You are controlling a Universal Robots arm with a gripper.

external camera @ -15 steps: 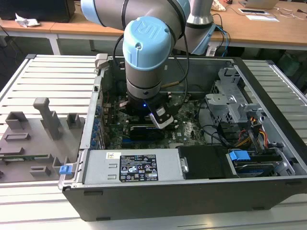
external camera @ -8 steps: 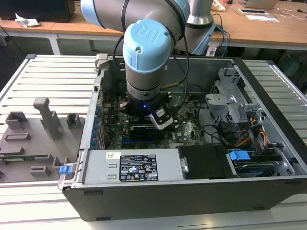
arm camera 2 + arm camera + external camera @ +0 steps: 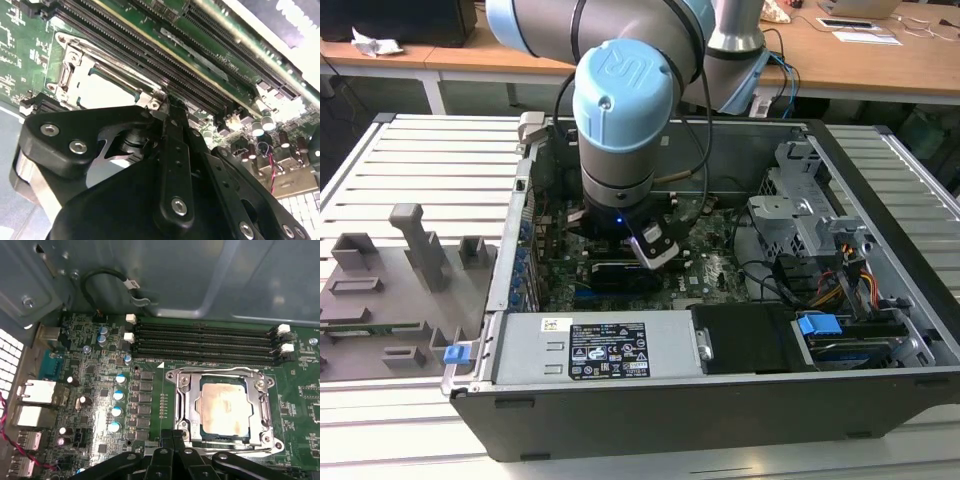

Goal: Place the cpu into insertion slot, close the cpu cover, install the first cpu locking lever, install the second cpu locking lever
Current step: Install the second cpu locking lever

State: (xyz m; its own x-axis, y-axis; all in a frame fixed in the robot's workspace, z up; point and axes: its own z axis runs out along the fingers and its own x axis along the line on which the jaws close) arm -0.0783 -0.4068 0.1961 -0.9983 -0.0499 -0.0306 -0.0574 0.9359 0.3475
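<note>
Sitting in the insertion slot point(image 3: 182, 405) under the closed cpu cover point(image 3: 264, 405), the cpu point(image 3: 225, 407) is placed; the gripper point(image 3: 172, 437), fingers pinched together and empty, hovers at its 7 o'clock corner.

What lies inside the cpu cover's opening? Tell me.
In the first wrist view the cpu fills the opening of the closed cpu cover, its pale face exposed. The insertion slot beneath is covered.

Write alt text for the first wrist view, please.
A pale cpu sits in the insertion slot with the silvery cpu cover lying framed around it, on a green circuit board. The black gripper is at the socket's edge; memory slots run beyond.
</note>
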